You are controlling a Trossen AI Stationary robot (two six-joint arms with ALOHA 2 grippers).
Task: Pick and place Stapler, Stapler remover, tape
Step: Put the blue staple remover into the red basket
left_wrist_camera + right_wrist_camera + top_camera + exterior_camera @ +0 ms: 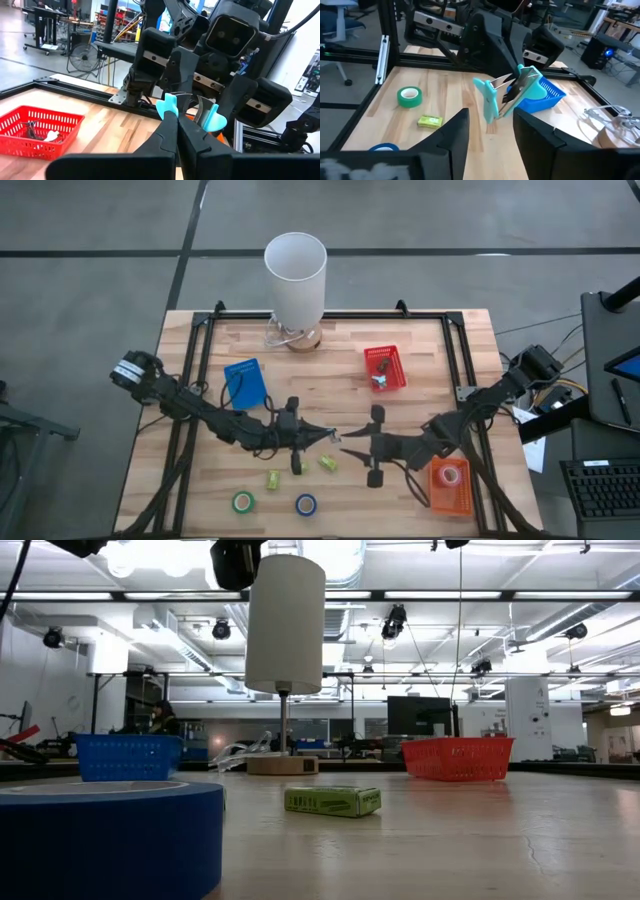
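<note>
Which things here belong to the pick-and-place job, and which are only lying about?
Job: staple remover in the left pincer; green tape; blue tape; red tape; yellow-green staple boxes.
Lying about: white lamp.

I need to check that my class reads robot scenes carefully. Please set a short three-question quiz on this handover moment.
1. Multiple choice: which gripper holds the teal staple remover? A: left gripper. B: right gripper. C: neither.
2. True or false: a red tape roll lies in the orange basket.
3. Fill in: the right gripper's fingers stand ____.

Key: 1 A; 2 true; 3 open.
</note>
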